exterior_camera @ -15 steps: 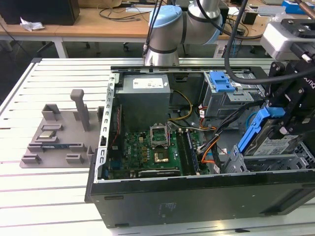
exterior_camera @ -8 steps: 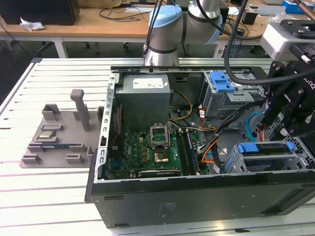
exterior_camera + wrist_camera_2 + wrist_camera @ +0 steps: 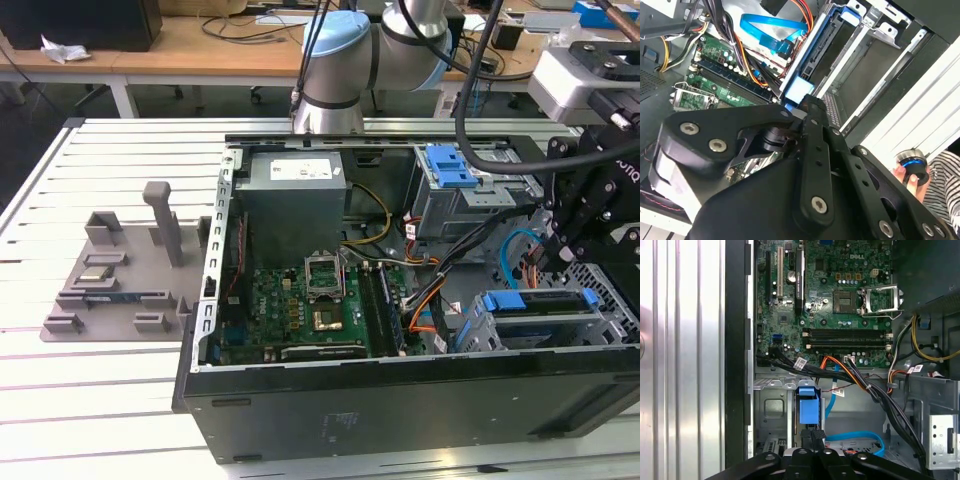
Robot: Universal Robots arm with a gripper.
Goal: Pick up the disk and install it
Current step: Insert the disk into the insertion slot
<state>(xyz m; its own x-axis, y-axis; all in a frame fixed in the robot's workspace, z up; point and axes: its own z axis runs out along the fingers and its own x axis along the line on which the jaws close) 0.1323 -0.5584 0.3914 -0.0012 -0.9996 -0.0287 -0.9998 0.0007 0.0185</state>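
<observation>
Open computer case (image 3: 400, 400) lies on its side on the slatted table (image 3: 90, 380). Inside: green motherboard (image 3: 300, 310), grey power supply (image 3: 295, 190), orange and blue cables. The disk (image 3: 545, 305) sits on edge in the drive cage (image 3: 480, 335), directly below the gripper (image 3: 560, 262). Fingers look closed together just above its blue rail (image 3: 807, 405); no grasp visible.

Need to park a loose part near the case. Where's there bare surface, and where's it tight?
Free: the slatted table in front of the grey fixture and beyond it, at the exterior view's left of the open PC case. Crowded: inside the case, cables cross the motherboard; the gripper hangs over the disk in its bay.
</observation>
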